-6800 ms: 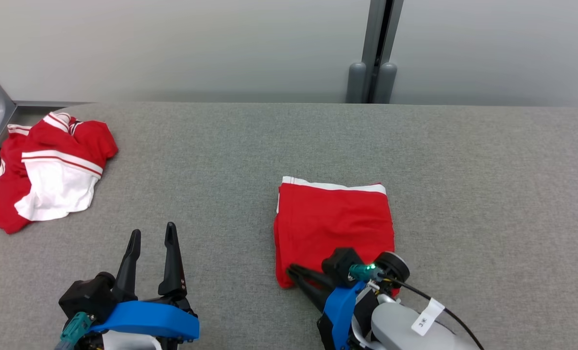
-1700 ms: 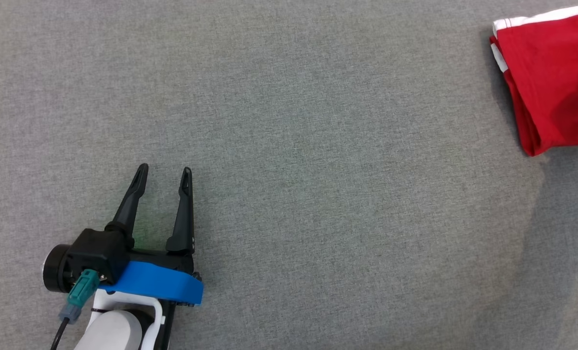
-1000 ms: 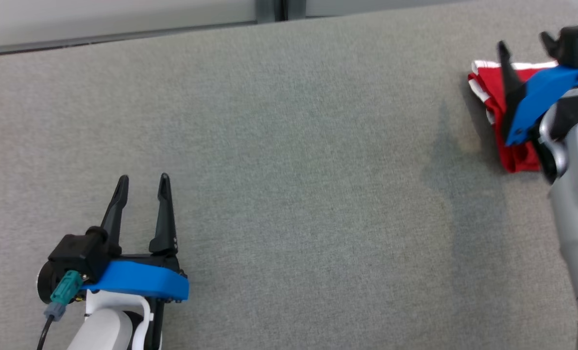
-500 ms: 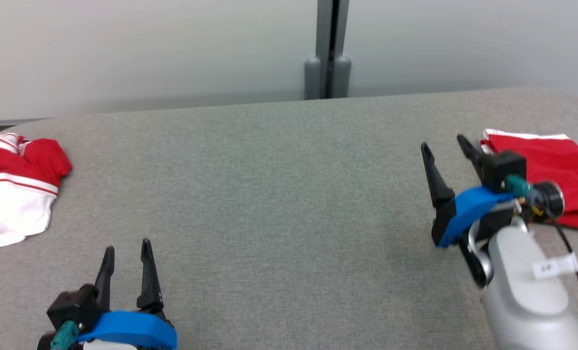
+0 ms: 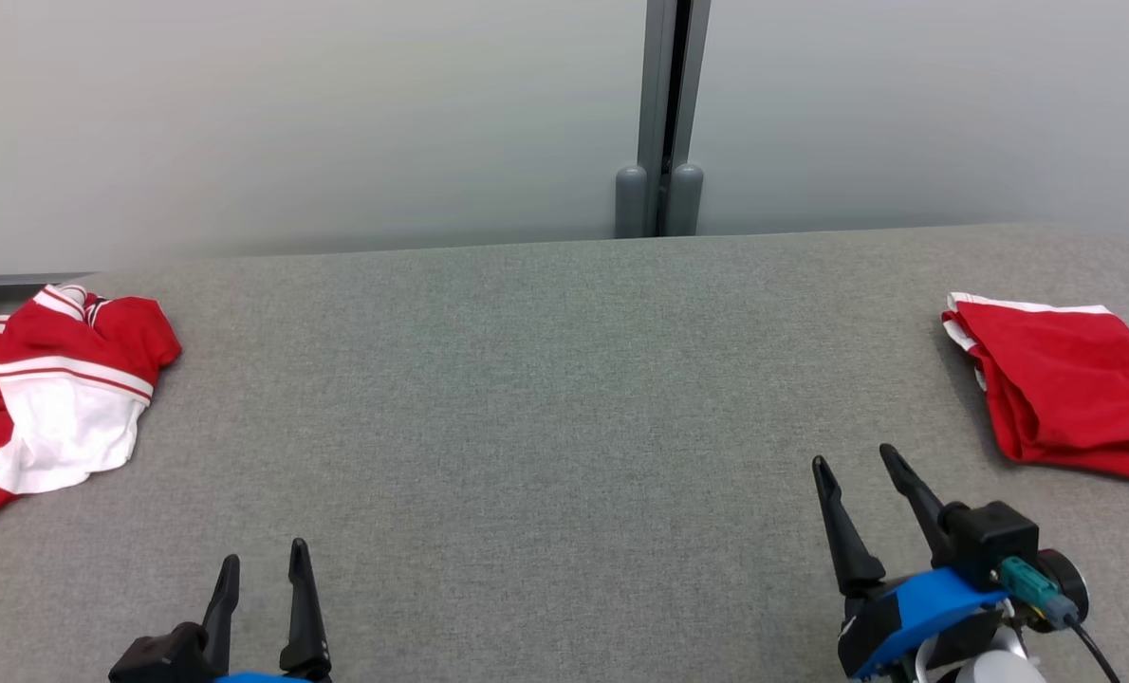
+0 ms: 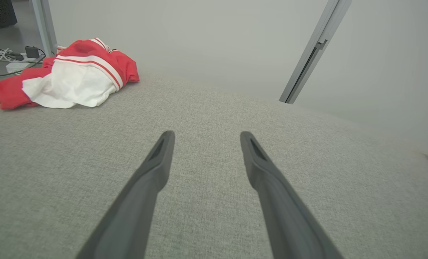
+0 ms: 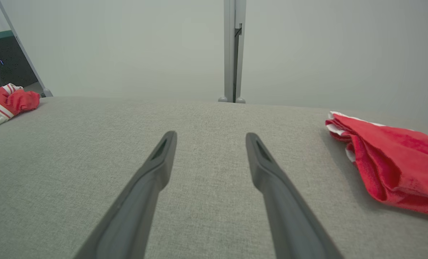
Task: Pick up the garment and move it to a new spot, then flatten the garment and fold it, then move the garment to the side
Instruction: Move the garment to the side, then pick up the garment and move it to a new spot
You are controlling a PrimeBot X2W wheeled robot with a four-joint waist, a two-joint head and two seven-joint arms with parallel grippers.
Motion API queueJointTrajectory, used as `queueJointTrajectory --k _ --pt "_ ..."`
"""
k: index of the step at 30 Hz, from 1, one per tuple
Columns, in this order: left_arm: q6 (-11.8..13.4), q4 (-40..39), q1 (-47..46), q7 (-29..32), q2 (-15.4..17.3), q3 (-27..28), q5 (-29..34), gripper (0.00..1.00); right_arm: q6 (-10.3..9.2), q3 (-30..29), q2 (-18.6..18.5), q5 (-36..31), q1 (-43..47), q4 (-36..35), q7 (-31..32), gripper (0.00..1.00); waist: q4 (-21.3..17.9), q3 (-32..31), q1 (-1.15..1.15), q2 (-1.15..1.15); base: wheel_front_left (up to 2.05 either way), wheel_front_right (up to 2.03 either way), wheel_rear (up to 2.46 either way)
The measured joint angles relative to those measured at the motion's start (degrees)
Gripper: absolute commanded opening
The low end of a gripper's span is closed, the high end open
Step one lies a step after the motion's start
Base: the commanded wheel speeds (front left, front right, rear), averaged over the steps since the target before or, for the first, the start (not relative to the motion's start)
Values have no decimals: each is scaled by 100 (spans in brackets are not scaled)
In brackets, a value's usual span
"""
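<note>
My left hand [image 5: 264,552] sits low at the near edge of the grey surface [image 5: 564,379], fingers spread wide with nothing between them, pointing straight toward the far wall. My right hand [image 5: 853,455] is the same on the other side: wide, empty, aimed slightly left of straight ahead. Outward from the left hand, the crumpled garment [image 5: 62,389] lies ahead and off to its left, well apart from the fingertips, bunched at the surface's left edge with part of it cut off by the frame. It is a red heap with a white panel and striped bands, and its long axis runs slantwise from far right to near left, well off the line of my fingers. In the left wrist view it sits up and to the left of both fingers, so I judge the reach needs a swing left as well as forward. The left hand is clearly the nearer one. The right would have to cross the whole bare middle. Just off my right hand, ahead and to its right, lies the folded garment [image 5: 1067,389], a neat red stack with a white hem on its far side. It looks finished and set aside. So I take the heap on the left as the piece to pick up, and the open middle in front of the post [image 5: 664,114] as the spot to carry it to.
</note>
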Motion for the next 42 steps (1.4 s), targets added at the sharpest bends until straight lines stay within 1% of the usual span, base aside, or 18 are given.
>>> queueJointTrajectory --k 4,8,29,32,37,42 --pt "33 -54 103 -1 7 5 4 100 0 134 -1 224 309 -346 98 100 -37 -81 0 0 0 0 0" --pt "60 -113 150 -2 19 -36 38 100 0 218 0 307 502 -469 154 100 -41 -138 1 0 0 0 0" --pt "125 -224 202 85 59 -162 57 100 0 179 0 368 646 -535 276 100 52 -201 1 0 0 0 0" --pt "132 -249 201 88 59 -179 57 100 0 121 -1 316 682 -531 279 100 191 -239 1 0 0 0 0" --pt "180 -339 190 113 137 -148 59 100 0 100 0 302 750 -559 279 100 771 -359 1 0 0 0 0" --pt "225 -437 205 153 213 -109 57 100 0 219 -1 388 744 -575 279 100 1400 -415 1 0 0 0 0"
